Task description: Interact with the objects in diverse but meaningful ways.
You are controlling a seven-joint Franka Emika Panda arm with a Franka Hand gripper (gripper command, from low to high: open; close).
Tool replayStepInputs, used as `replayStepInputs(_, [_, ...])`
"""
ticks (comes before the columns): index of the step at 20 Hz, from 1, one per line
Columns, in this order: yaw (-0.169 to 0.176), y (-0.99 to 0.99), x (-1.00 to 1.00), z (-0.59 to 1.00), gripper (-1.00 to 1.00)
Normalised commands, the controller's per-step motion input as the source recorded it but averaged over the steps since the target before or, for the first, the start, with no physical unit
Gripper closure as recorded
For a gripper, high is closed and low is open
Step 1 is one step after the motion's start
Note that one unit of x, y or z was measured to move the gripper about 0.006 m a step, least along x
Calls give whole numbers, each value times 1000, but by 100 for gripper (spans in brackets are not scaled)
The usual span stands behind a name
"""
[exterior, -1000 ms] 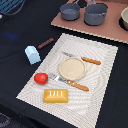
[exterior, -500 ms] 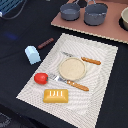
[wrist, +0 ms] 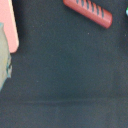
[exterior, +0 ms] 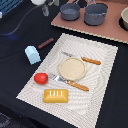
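Gripper is open — tomato (exterior: 41,78) beside bread block (exterior: 55,95) on placemat (exterior: 100,90).

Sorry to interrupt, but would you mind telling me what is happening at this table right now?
Nothing is being handled at the moment. The arm sits at the far edge of the exterior view, and its gripper is open. On the mat, the tomato and bread block lie near the plate. The blue carton and sausage stick rest on the dark cloth.
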Motion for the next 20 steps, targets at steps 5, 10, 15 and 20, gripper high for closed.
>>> replayStepInputs(5, [170, -246, -109, -402, -100])
replayStepInputs(10, [97, -316, -190, -415, -100])
replayStepInputs(15, [79, -160, -238, -422, -100])
replayStepInputs(20, [69, -27, -205, -462, -100])
